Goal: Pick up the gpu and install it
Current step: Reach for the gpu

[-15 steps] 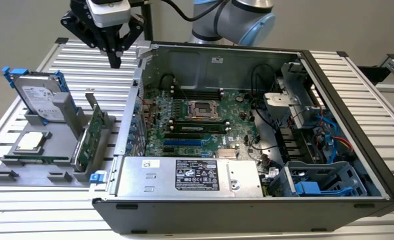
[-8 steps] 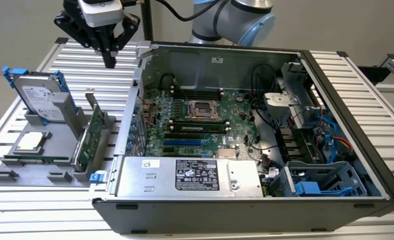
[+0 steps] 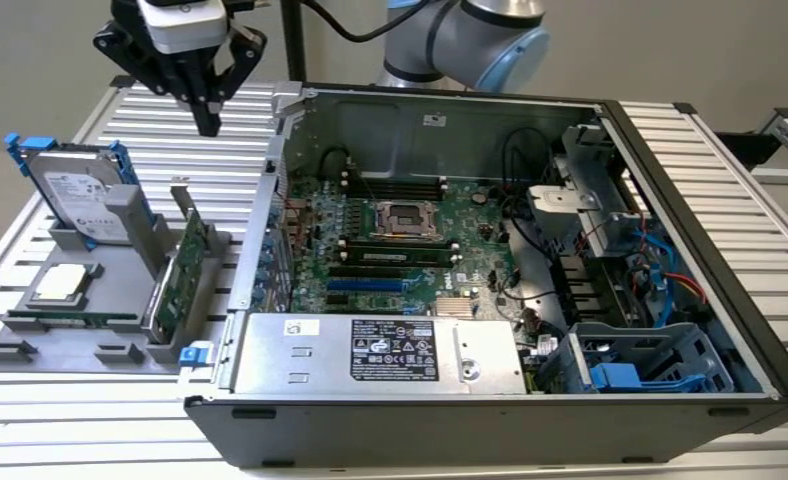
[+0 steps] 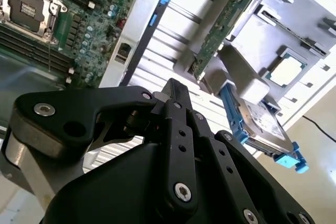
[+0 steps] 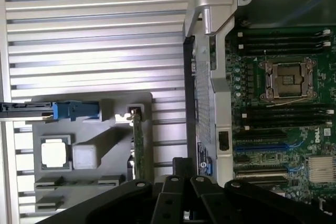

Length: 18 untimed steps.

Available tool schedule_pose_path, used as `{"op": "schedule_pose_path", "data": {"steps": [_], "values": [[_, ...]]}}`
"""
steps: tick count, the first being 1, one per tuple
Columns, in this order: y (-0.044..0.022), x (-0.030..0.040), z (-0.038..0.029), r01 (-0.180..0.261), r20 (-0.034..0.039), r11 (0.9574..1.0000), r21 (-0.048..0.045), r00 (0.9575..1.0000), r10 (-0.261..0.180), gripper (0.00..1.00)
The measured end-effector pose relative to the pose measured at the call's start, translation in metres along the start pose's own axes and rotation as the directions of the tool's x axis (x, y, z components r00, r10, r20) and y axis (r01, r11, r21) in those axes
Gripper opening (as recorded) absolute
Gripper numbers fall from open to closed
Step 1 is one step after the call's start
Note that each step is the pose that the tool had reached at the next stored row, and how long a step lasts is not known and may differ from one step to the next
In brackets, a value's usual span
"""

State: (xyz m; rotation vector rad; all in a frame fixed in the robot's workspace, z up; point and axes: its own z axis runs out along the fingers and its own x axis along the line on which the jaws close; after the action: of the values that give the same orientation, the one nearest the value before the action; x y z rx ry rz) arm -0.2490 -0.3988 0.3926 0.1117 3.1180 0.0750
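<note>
One claw [image 3: 209,120]: I see it clenched, empty, raised well clear of the grey holder [image 3: 74,352].
gpu [image 3: 177,278]: upright on edge in that holder, untouched.

Open computer case [image 3: 501,430] on slatted table [image 3: 87,440]; hard drive [image 3: 85,195] (blue rails) upright.

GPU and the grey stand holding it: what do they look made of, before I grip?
The gpu looks like a green lacquered fibreglass circuit board with a slight sheen, dotted with small components. The grey stand looks like matte moulded or printed plastic, with an even colour and no glints, though painted metal cannot be ruled out.
</note>
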Motion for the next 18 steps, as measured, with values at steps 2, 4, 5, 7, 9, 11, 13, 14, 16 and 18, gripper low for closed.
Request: {"op": "schedule_pose_path", "data": {"steps": [2,4,5,7,9,11,13,14,16,18], "values": [[-0.0002,0.0026,0.0,0.0,0.0,1.0,-0.0001,1.0,0.0,0.0],[-0.0004,0.0053,-0.0001,0.0,0.0,1.0,0.0,1.0,0.0,0.0],[-0.0005,0.0067,-0.0001,0.0,0.0001,1.0,-0.0001,1.0,0.0,0.0],[-0.0007,0.0094,-0.0002,0.0,0.0,1.0,0.0,1.0,0.0,0.0],[-0.0009,0.0122,-0.0003,0.0,0.0,1.0,0.0,1.0,0.0,0.0],[-0.0011,0.0149,-0.0003,0.0,0.0,1.0,0.0,1.0,0.0,0.0],[-0.0012,0.0175,-0.0004,0.0,0.0,1.0,0.0,1.0,0.0,0.0],[-0.0013,0.0187,-0.0004,0.0,0.0,1.0,0.0,1.0,0.0,0.0],[-0.0015,0.0212,-0.0005,0.0,0.0,1.0,0.0,1.0,0.0,0.0],[-0.0017,0.0235,-0.0005,0.0,0.0001,1.0,0.0,1.0,0.0,0.0]]}}
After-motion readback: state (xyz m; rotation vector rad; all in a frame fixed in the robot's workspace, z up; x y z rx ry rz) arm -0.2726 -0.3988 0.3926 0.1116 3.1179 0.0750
